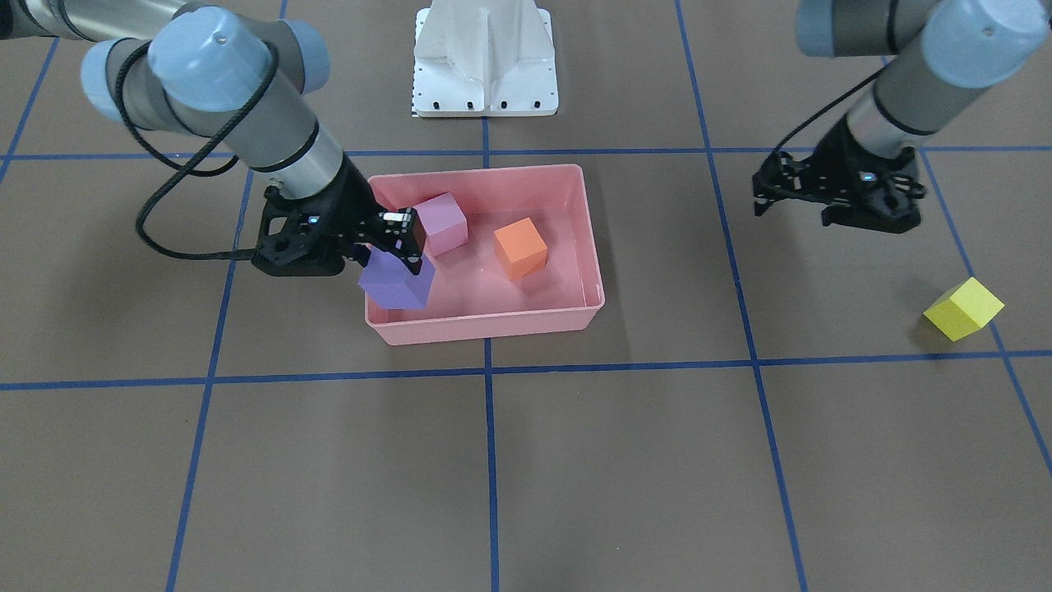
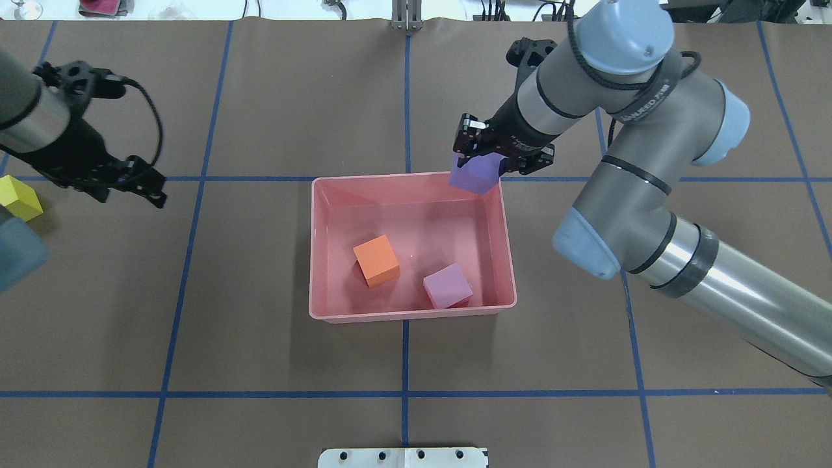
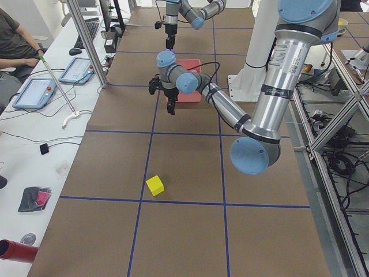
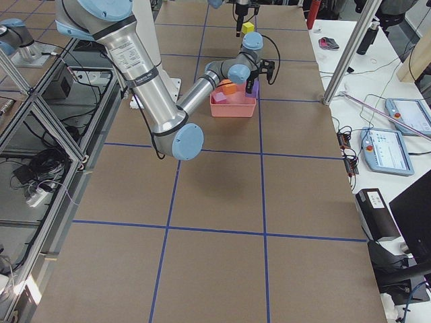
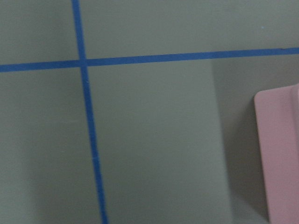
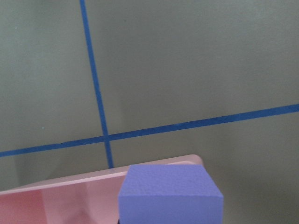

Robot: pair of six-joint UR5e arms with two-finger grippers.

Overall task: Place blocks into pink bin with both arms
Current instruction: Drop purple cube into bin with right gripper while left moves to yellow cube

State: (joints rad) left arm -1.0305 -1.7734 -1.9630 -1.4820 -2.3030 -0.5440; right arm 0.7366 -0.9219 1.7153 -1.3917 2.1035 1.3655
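My right gripper (image 1: pixel 403 255) is shut on the purple block (image 1: pixel 397 284) and holds it over one corner of the pink bin (image 1: pixel 485 325). From overhead the purple block (image 2: pixel 476 174) hangs above the bin's (image 2: pixel 409 315) far right corner. It fills the bottom of the right wrist view (image 6: pixel 170 196). The orange block (image 2: pixel 376 260) and the pink-lilac block (image 2: pixel 447 286) lie inside the bin. The yellow block (image 2: pixel 18 198) sits on the table far to the left. My left gripper (image 2: pixel 146 185) is open and empty, between the yellow block and the bin.
The white pedestal base (image 1: pixel 485 62) stands behind the bin. Blue tape lines (image 2: pixel 406 393) grid the brown table. The bin's edge (image 5: pixel 280 149) shows in the left wrist view. An operator (image 3: pixel 14 34) sits at a side bench with tablets.
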